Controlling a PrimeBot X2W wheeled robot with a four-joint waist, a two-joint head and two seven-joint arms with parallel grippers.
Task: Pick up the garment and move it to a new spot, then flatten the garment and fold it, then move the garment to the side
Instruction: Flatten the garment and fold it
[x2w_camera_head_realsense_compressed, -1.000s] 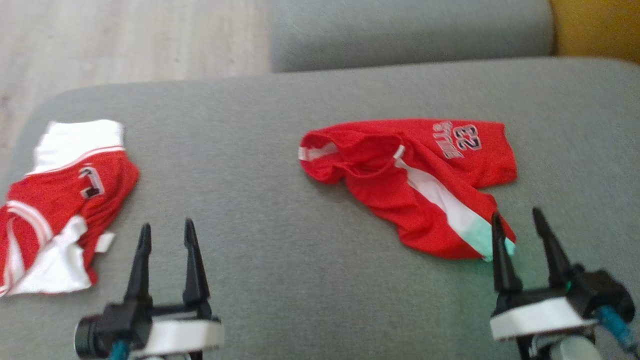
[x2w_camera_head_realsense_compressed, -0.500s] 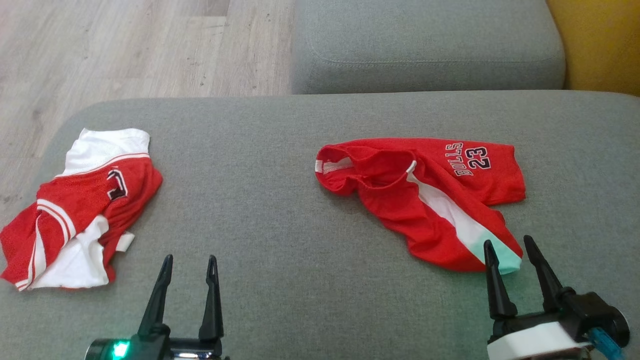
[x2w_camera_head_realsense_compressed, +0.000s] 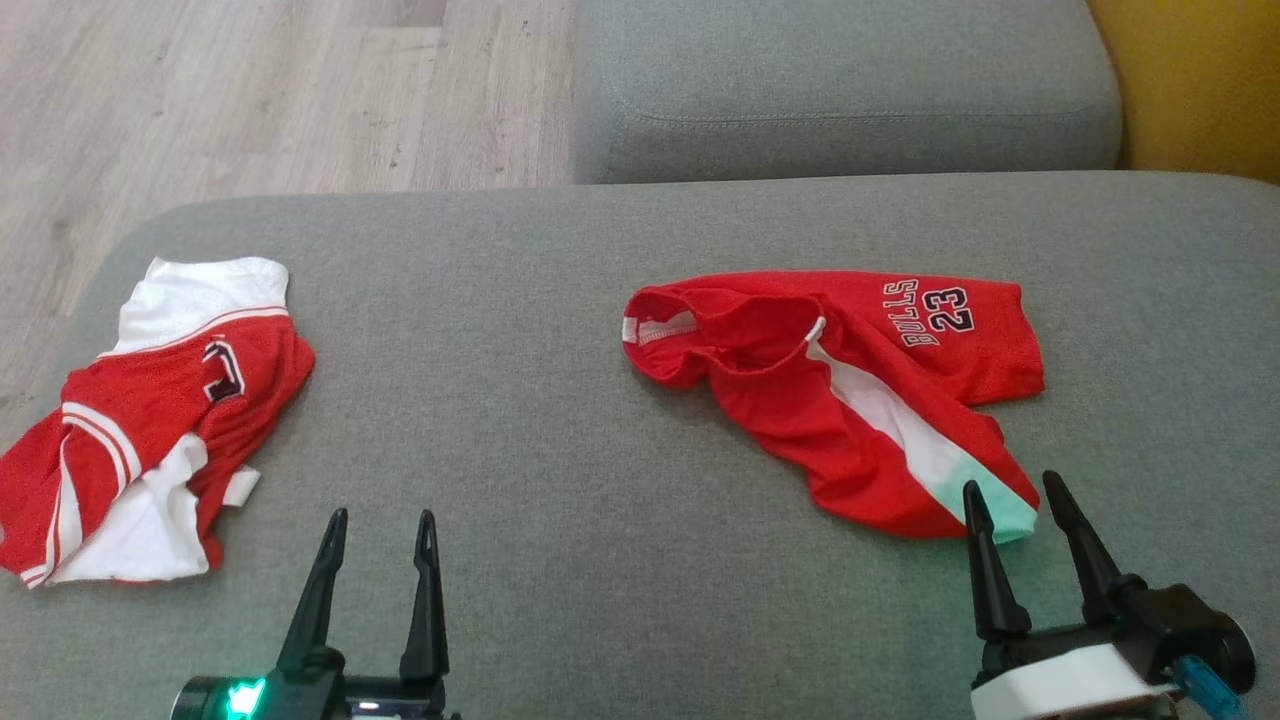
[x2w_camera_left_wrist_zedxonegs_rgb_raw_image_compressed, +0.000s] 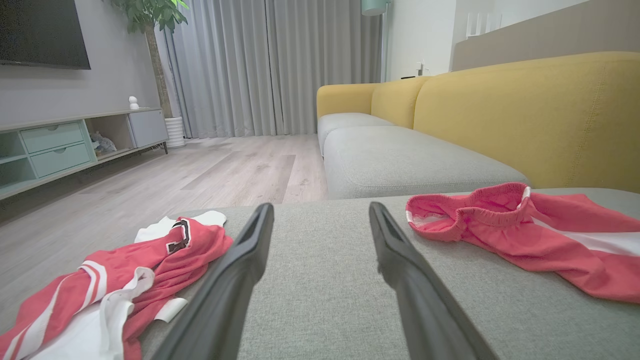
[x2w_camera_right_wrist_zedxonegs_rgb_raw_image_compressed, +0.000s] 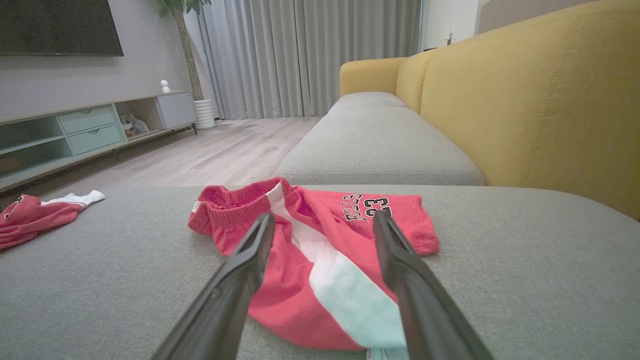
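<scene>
Red mesh shorts (x2w_camera_head_realsense_compressed: 850, 400) with a white side stripe and the print "BULLS 23" are seen lying crumpled on the right half of a grey cushion (x2w_camera_head_realsense_compressed: 560, 420). The elastic waistband is turned toward the middle of the cushion, and one leg is drawn out toward the near right corner, where the end of the stripe is tinted pale green. The printed leg is spread flat toward the far right.

The right gripper (x2w_camera_head_realsense_compressed: 1010, 480) is held with its two dark fingers spread wide, nothing being pinched. In the head view its left fingertip is placed right at the hem of the near leg. In the right wrist view the stripe of the shorts (x2w_camera_right_wrist_zedxonegs_rgb_raw_image_compressed: 310, 235) is framed between the fingers of the right gripper (x2w_camera_right_wrist_zedxonegs_rgb_raw_image_compressed: 324, 214). Whether the cloth is touched cannot be told.

The left gripper (x2w_camera_head_realsense_compressed: 383, 513) is likewise held spread over bare cushion, well apart from the shorts. In its wrist view the left gripper (x2w_camera_left_wrist_zedxonegs_rgb_raw_image_compressed: 321, 205) is pointed between the shorts (x2w_camera_left_wrist_zedxonegs_rgb_raw_image_compressed: 525, 235) and a red and white jersey (x2w_camera_left_wrist_zedxonegs_rgb_raw_image_compressed: 150, 255).

That jersey (x2w_camera_head_realsense_compressed: 150, 420) is bunched at the cushion's left edge. A second grey seat (x2w_camera_head_realsense_compressed: 840, 90) is set beyond, with a yellow backrest (x2w_camera_right_wrist_zedxonegs_rgb_raw_image_compressed: 540, 100) to the right and pale wooden floor (x2w_camera_head_realsense_compressed: 250, 90) to the left
</scene>
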